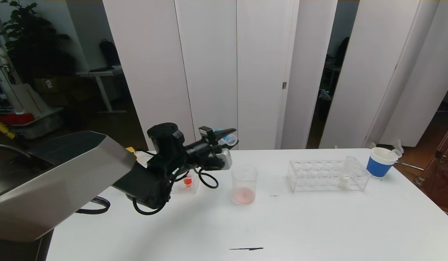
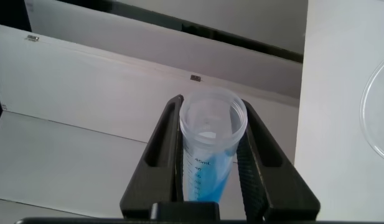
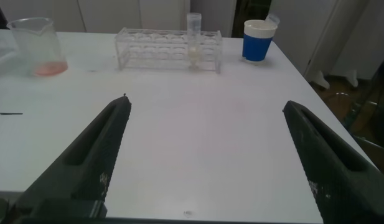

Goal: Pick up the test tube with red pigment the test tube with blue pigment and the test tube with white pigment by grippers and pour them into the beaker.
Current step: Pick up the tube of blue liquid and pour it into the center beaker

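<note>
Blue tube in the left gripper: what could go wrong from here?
1. The blue tube lies tipped in the left gripper, short of the beaker; blue liquid could land on the table.
2. Reaching farther, the arm could bump the beaker, which already holds pink liquid.

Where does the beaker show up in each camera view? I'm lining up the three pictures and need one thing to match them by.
Head view: the beaker stands at table centre, pinkish liquid at its bottom, right of the left gripper.
Left wrist view: only a curved clear rim at the right edge, probably the beaker.
Right wrist view: upper left, near the far edge of the table.
Shared landmark: the clear tube rack, in head and right wrist views.
</note>
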Motion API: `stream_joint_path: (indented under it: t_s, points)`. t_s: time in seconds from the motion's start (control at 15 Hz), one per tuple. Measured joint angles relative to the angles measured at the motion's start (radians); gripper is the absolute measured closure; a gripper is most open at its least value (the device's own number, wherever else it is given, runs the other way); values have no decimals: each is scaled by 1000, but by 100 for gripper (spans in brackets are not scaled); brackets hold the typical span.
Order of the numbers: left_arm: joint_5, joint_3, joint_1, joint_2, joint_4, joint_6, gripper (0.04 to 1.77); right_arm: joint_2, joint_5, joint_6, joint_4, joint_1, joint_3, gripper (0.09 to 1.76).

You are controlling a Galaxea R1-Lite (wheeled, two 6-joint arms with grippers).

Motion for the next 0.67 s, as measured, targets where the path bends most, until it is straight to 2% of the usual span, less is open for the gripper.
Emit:
stream_joint_path:
  t_s: [0.27, 0.67]
  points:
    - [29, 13, -2, 29, -104, 58, 123, 0, 0, 0, 0, 0, 0, 10]
    - [37, 0, -12, 67, -108, 69, 123, 0, 0, 0, 0, 0, 0, 10]
